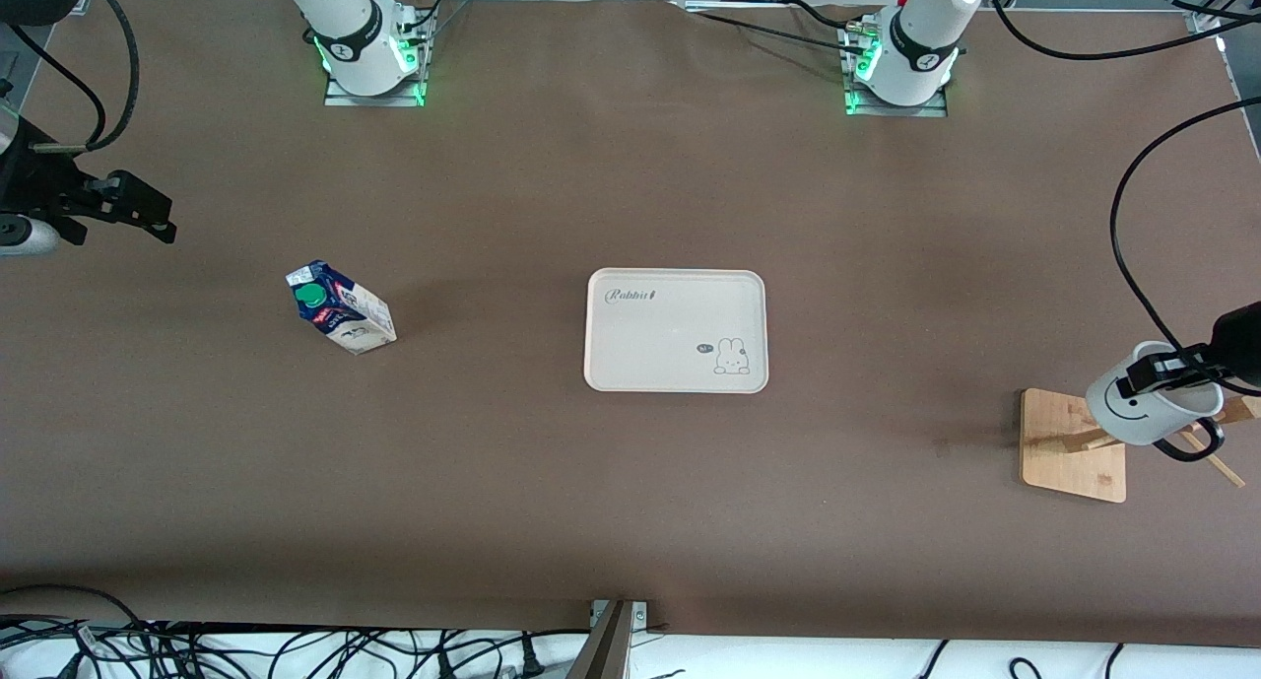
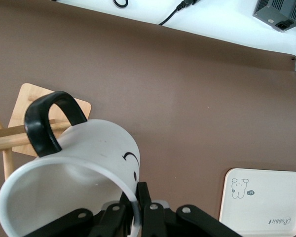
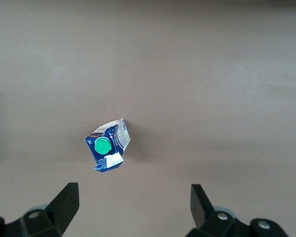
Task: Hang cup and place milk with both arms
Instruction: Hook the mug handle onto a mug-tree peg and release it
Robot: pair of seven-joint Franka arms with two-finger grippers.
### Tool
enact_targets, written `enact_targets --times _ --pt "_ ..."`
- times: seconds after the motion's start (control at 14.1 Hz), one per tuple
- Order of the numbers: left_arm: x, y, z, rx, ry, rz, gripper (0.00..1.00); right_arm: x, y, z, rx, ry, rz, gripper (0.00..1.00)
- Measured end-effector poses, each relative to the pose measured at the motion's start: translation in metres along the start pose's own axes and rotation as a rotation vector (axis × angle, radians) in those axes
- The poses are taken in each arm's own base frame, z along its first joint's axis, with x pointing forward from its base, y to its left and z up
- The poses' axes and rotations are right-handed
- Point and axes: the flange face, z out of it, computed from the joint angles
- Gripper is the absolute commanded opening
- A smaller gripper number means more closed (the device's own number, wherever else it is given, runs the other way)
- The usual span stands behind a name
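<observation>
Left gripper point(image 2: 135, 210) fingers pinching cup point(image 1: 1153, 406) rim over rack point(image 1: 1074, 444); right gripper point(image 3: 133, 202) fingers spread above milk point(image 3: 107, 146).

A small white cup point(image 1: 1148, 408) with a black loop handle and a black smiley face on its side hangs tilted in the air, gripped at its rim, over a wooden rack at the left arm's end of the tabletop. Its handle sits close to a wooden peg. The milk point(image 1: 341, 307), a small blue-and-white carton with a green cap, stands upright on the tabletop toward the right arm's end.
</observation>
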Motion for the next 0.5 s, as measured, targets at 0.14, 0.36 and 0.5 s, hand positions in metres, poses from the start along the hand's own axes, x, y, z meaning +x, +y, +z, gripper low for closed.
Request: enact_targets --times 0.14,0.36,0.5 --pt "-0.0020 -0.0040 0.0068 -0.016 -0.027 -0.011 0.00 0.0005 -0.0001 0.0012 0.000 -0.002 0.000 1.00" --pt "-0.0035 -0.0087 0.0101 -0.032 -0.045 -0.023 0.00 0.0029 -0.0007 0.0068 -0.002 -0.012 0.000 1.00" --pt "-0.0042 -0.0116 0.0101 -0.033 -0.051 -0.027 0.00 0.0031 -0.0006 0.0068 -0.002 -0.011 0.000 1.00"
